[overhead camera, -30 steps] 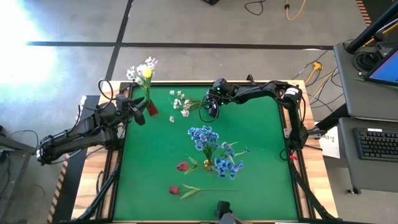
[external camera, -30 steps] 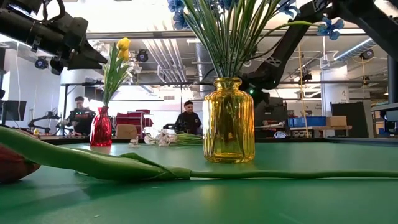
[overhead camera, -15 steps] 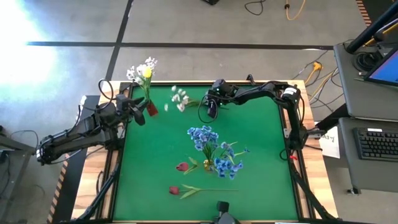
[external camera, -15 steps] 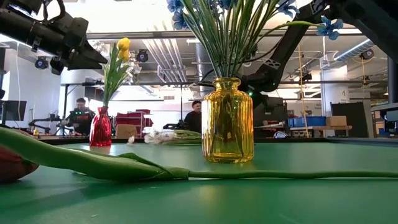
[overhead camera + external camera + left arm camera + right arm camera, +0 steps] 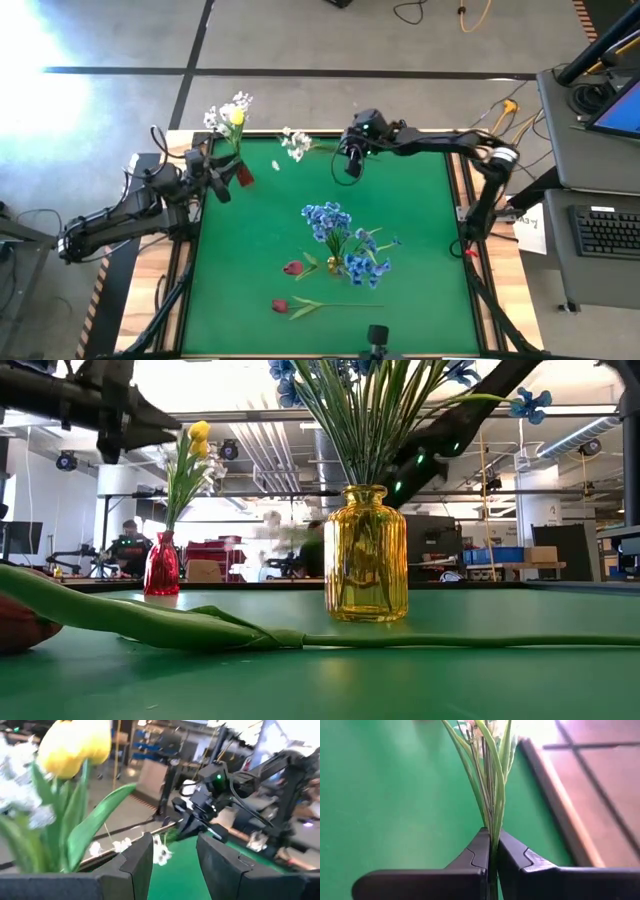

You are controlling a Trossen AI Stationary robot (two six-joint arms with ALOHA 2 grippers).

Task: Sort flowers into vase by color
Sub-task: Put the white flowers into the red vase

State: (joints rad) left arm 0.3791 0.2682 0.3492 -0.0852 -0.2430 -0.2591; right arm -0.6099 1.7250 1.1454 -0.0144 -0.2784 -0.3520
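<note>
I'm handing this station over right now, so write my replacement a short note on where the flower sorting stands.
Right gripper: jaws shut on the white flower spray's stems, held at the table's far edge.
Left gripper: beside the red vase, jaws apart, holding nothing.
Done: red vase holds two yellow tulips and white blossoms; yellow vase at mid-table holds the blue flowers.
Left: place the held white spray, likely in the red vase. One red tulip lies on the green table at the near side, unsorted.
</note>
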